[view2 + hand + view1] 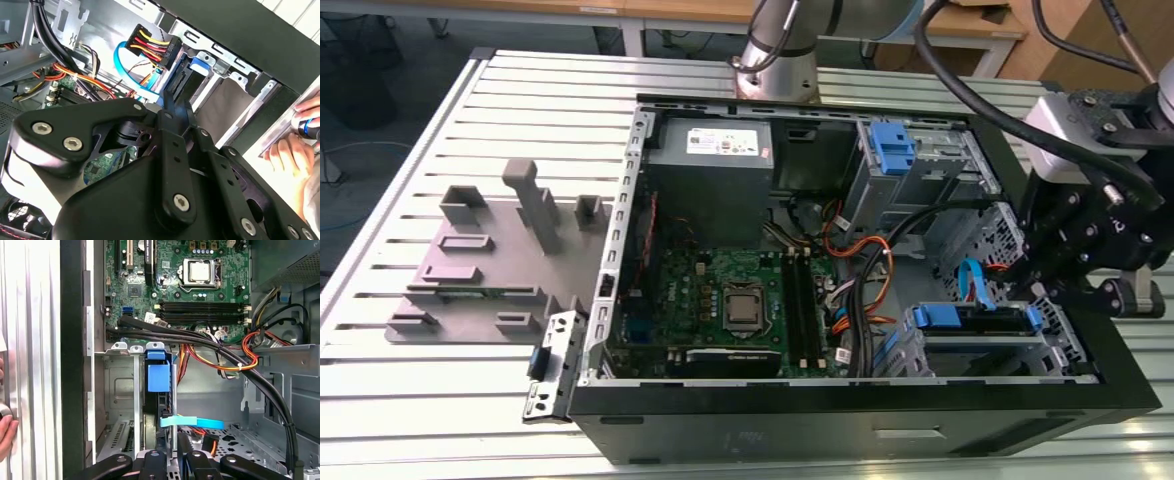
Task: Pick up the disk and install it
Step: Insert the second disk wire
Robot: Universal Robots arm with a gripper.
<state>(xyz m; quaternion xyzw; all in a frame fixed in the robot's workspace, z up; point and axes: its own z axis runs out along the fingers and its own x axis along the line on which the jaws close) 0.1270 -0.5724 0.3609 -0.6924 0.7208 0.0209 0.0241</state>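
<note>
The disk lies in the lower drive bay at the case's front corner on the exterior view's right, its blue rails and end tab showing. In the first wrist view the disk stands edge-on in the metal cage, blue tab at its far end. My gripper is just above and off its near end, its black fingers slightly open, not holding it. In the second wrist view my gripper points into the bay toward the blue tab. In the exterior view the gripper hangs over the case's right wall.
A light-blue data cable and a wired power connector hang close to the bay. Thick black cables cross above the cage. A second blue bracket sits in the upper bay. A person's hand rests outside the case wall.
</note>
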